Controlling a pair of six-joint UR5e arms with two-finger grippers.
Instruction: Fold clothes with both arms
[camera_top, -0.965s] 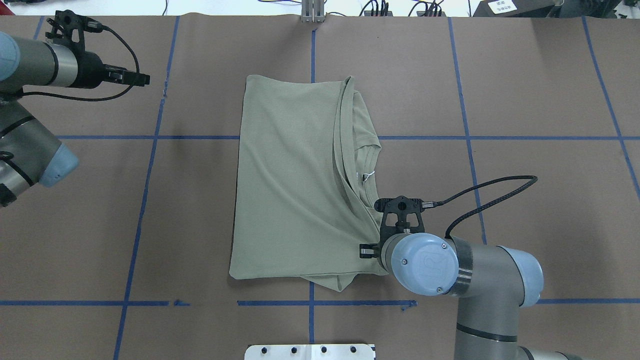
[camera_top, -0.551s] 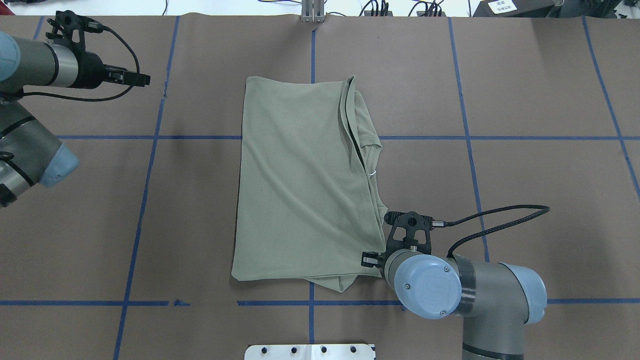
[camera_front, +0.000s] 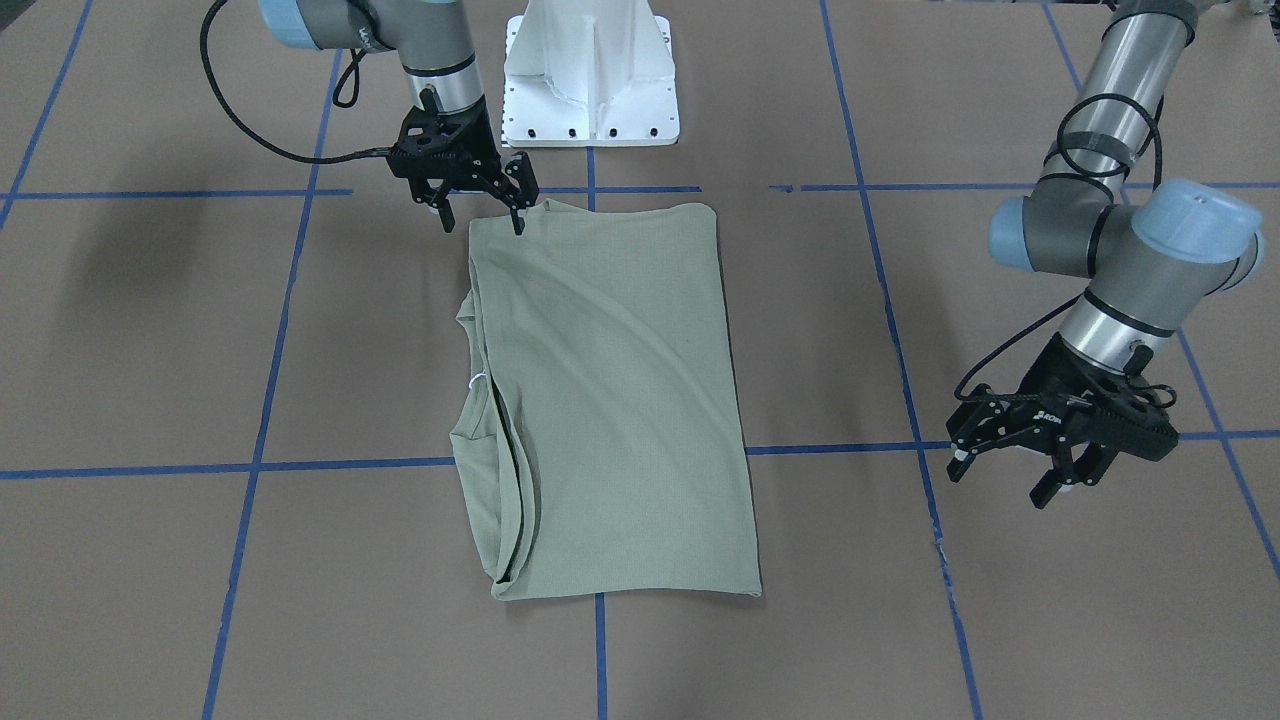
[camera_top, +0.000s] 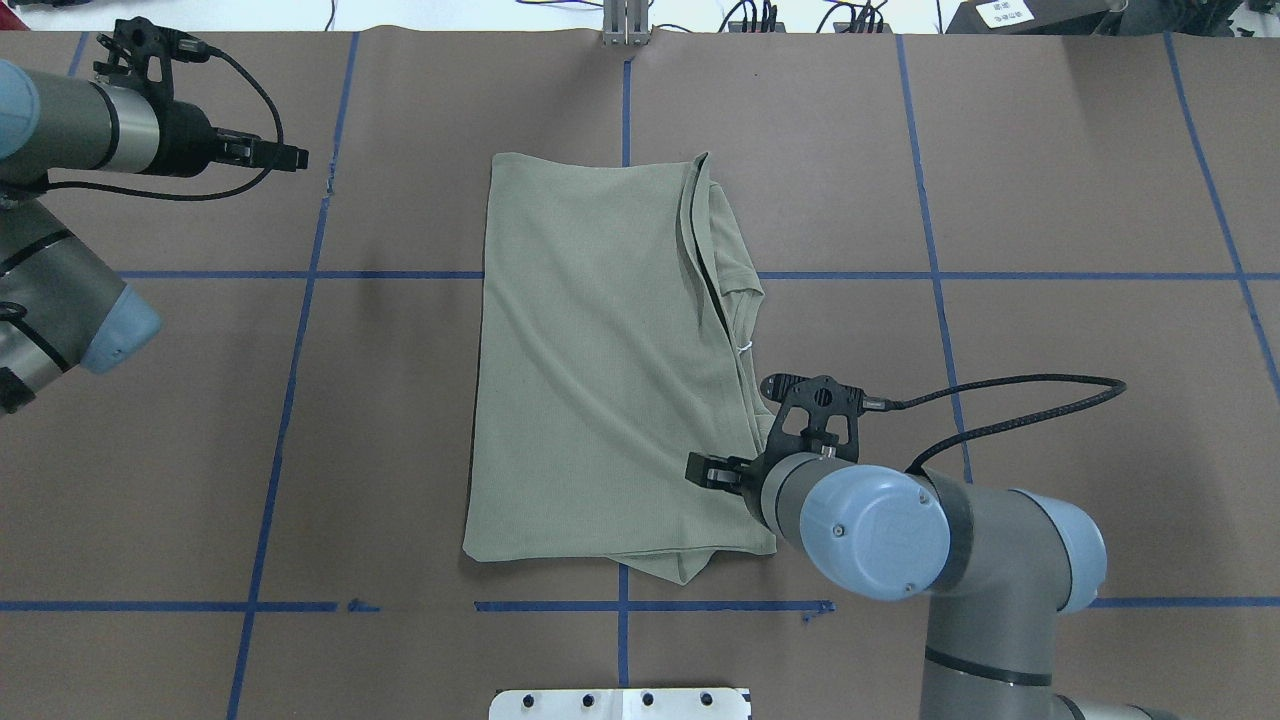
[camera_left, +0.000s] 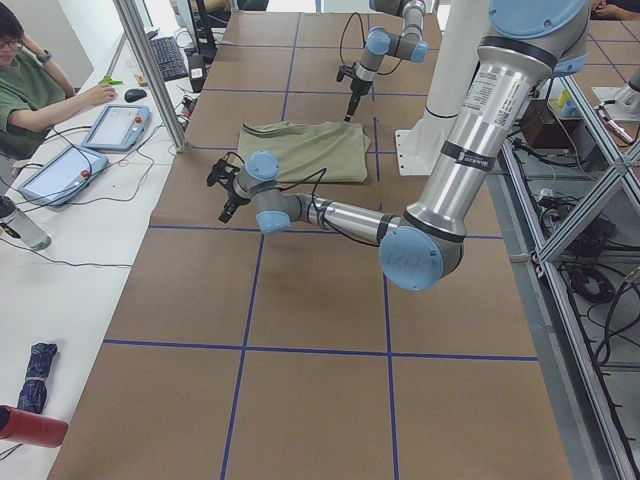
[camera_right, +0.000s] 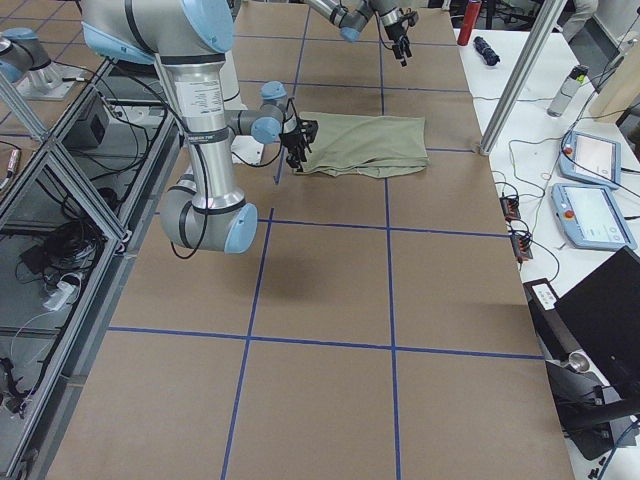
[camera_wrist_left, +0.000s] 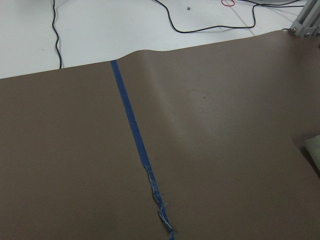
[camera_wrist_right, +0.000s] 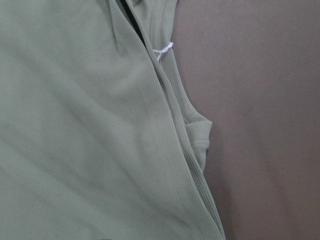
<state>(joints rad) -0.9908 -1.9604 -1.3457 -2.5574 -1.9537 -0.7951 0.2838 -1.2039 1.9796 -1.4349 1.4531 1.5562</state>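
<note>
A: Start at the left. Where's the black two-finger left gripper (camera_top: 297, 157)?

B: Far-left, over the bare brown paper-covered table (camera_top: 1050, 200), beside a blue tape line (camera_top: 290, 400). Front view shows the jaws spread w/ nothing btw them.

A: And the garment?

B: The sage-green ribbed knit shirt (camera_top: 600, 360) lies flat mid-table, folded to a tall rectangle. Its long axis runs away from the robot, near hem to far end. The neck band + white tag string (camera_top: 743, 347) sit along its right edge. It's well apart from the left gripper, which is level w/ its far edge.

A: Right side?

B: The black two-finger right gripper (camera_front: 482, 220) hangs over the shirt's near right corner, pointing down. Jaws are apart, gripping nothing. One fingertip is right at the fabric edge; can't tell if it's touching.

A: So which arm's closer?

B: Right, by far. The shirt spreads left of that claw and away from the robot. The left arm has a long reach to any corner.

A: Next step, prob?

B: My guess: halve it across the long axis, one short end onto the other. That needs both corners of a short edge held, so the left arm must come in. Risk: the loose plies at the neck side slide apart if only the top one gets pinched.
</note>
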